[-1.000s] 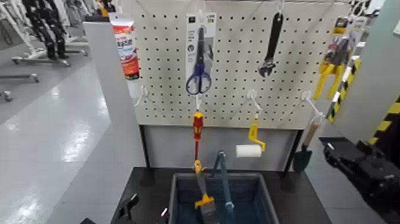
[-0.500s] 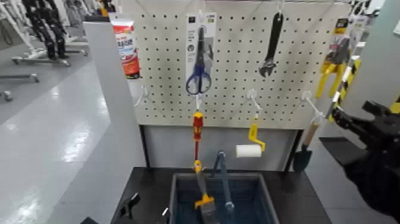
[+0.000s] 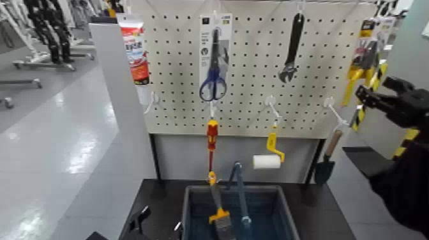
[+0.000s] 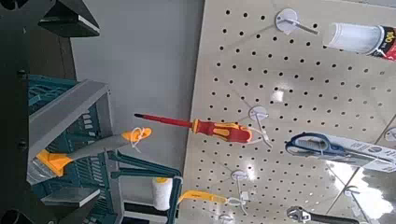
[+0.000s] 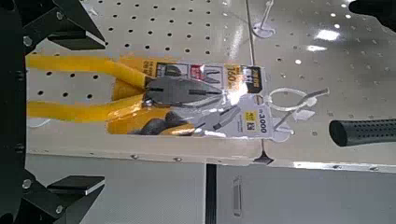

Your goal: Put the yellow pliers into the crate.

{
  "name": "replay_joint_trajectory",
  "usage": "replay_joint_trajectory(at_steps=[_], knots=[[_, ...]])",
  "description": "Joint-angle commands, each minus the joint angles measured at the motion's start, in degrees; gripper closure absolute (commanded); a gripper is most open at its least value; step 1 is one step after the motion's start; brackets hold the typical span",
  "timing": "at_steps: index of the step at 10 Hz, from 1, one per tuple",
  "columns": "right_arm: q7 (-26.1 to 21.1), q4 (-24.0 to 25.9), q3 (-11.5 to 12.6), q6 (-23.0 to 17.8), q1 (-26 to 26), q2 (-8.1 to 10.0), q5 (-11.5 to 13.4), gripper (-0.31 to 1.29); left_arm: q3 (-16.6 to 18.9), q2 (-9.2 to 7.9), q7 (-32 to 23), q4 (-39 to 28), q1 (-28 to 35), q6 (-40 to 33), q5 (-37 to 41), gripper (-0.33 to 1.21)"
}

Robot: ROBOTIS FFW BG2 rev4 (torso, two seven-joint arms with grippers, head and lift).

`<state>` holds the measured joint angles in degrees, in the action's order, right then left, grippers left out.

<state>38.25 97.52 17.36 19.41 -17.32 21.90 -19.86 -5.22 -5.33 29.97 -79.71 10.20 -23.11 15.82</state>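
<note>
The yellow pliers (image 3: 359, 64) hang on their printed card at the pegboard's upper right edge. My right gripper (image 3: 378, 90) is raised just right of them and a little lower, open and empty. In the right wrist view the pliers (image 5: 173, 93) fill the middle, and my open gripper (image 5: 89, 112) frames their yellow handles without touching them. The blue-grey crate (image 3: 262, 188) stands on the black table below the board. My left gripper (image 3: 153, 225) is parked low, open, beside the crate's left side. The crate also shows in the left wrist view (image 4: 84, 98).
The pegboard also holds blue scissors (image 3: 212, 82), a black wrench (image 3: 290, 48), a red-and-yellow screwdriver (image 3: 211, 137), a yellow-handled paint roller (image 3: 268, 156) and a trowel (image 3: 327, 163). A brush (image 3: 220, 216) lies in the crate.
My right arm has risen from low at the right up to the pliers' height and moved in toward the board. The left arm and the tools have not moved.
</note>
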Motion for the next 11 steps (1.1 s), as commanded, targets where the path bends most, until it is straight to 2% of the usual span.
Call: replay_joint_trajectory(at_steps=[1, 2, 5, 6, 9, 10, 11], knots=[[2.6, -5.1, -2.1, -0.3, -5.6, 1.83, -0.9, 0.26, 0.0, 0.06, 0.0, 0.0, 0.0, 0.0, 0.0, 0.10], [4.7, -7.3, -3.2, -0.2, -8.0, 2.54, -1.4, 0.26, 0.0, 0.06, 0.0, 0.0, 0.0, 0.0, 0.0, 0.10], [11.2, -17.2, -7.3, -0.4, -14.5, 3.85, -5.7, 0.27, 0.0, 0.15, 0.0, 0.0, -0.1, 0.0, -0.2, 0.10], [12.3, -18.5, -8.0, -0.7, -15.5, 4.03, -6.2, 0.33, 0.0, 0.15, 0.0, 0.0, -0.1, 0.0, -0.2, 0.10], [14.1, -19.7, -10.0, -0.7, -17.4, 4.47, -7.2, 0.91, 0.0, 0.15, 0.0, 0.0, -0.1, -0.1, -0.4, 0.10], [14.2, -19.5, -10.2, -0.9, -17.6, 4.47, -7.2, 1.02, 0.0, 0.15, 0.0, 0.0, -0.1, -0.1, -0.4, 0.10], [14.4, -19.6, -10.4, -1.0, -17.8, 4.65, -7.2, 1.02, 0.1, 0.24, 0.0, 0.0, -0.1, -0.1, -0.4, 0.10]])
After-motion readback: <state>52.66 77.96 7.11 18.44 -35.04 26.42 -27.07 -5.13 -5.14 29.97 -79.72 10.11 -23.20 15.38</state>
